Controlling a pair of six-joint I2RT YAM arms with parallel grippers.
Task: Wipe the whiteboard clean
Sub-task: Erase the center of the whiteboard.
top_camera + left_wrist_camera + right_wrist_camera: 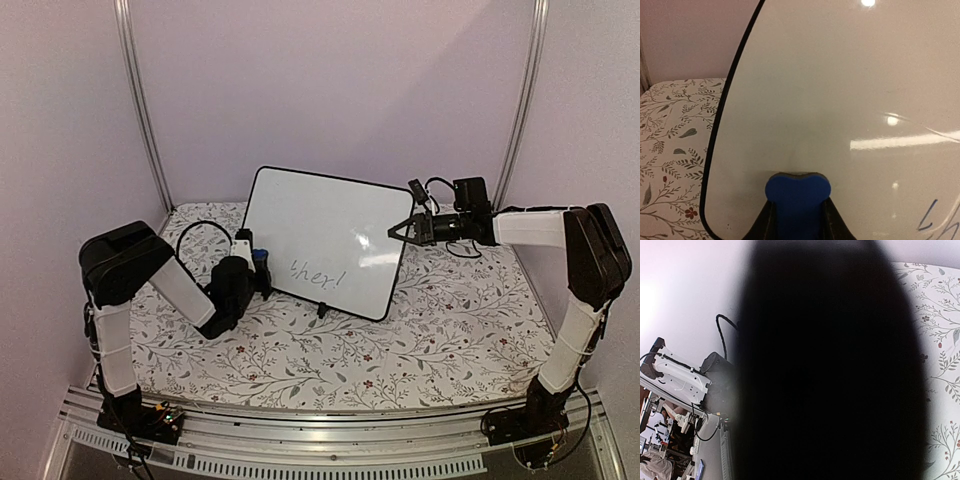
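The whiteboard (330, 225) stands on edge on the floral tablecloth (450, 330), propped on a small black foot (322, 310). It leans back, so its glossy white face looks up and toward the arm bases. Its long axis runs side to side, and the right end sits lower in the top view than the left. Handwriting (315, 270) sits low on the face, left of the board's centre.

At the board's lower left corner, the left gripper (798, 216) is clamped on a blue eraser (797, 190). The eraser's rounded end lies against or just short of the white surface, inside the black frame (722, 115).

At the board's right edge, well over halfway up, the right gripper (398, 231) has its fingers closed to a point over the face. Whether they touch the board cannot be told. A dark shape fills most of the right wrist view.
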